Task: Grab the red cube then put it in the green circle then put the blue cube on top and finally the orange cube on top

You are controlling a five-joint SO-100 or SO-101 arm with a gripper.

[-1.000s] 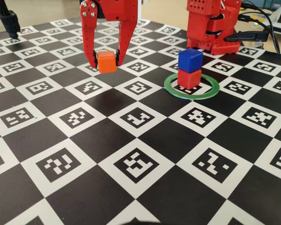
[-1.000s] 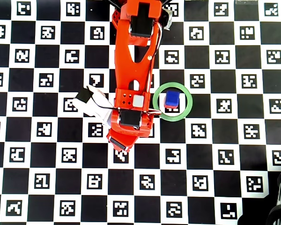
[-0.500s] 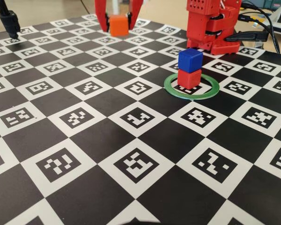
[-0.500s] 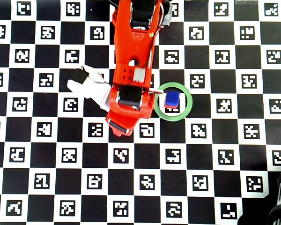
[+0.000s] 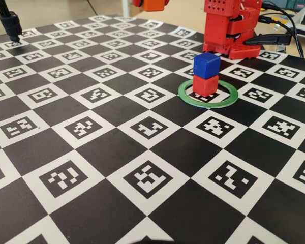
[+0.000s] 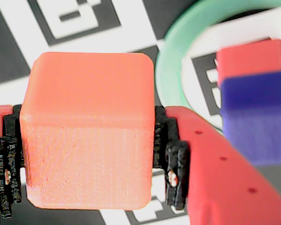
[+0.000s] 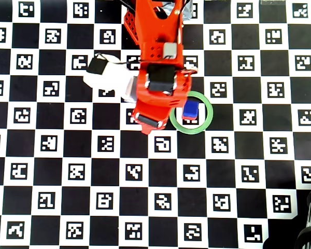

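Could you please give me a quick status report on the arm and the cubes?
Pincer shut on orange cube, raised above board. Blue cube sits on red cube inside green ring. Nothing in the way.

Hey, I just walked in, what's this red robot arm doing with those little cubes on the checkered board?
It is stacking cubes. The small deep-blue cube already sits on the small matte red cube inside the thin flat green ring. The gripper is shut on the small bright orange cube, its fingers pressed against the cube's two sides. In the fixed view that cube is high above the board, near the top edge. In the wrist view the stack lies off to the right, so the last cube is not yet placed.
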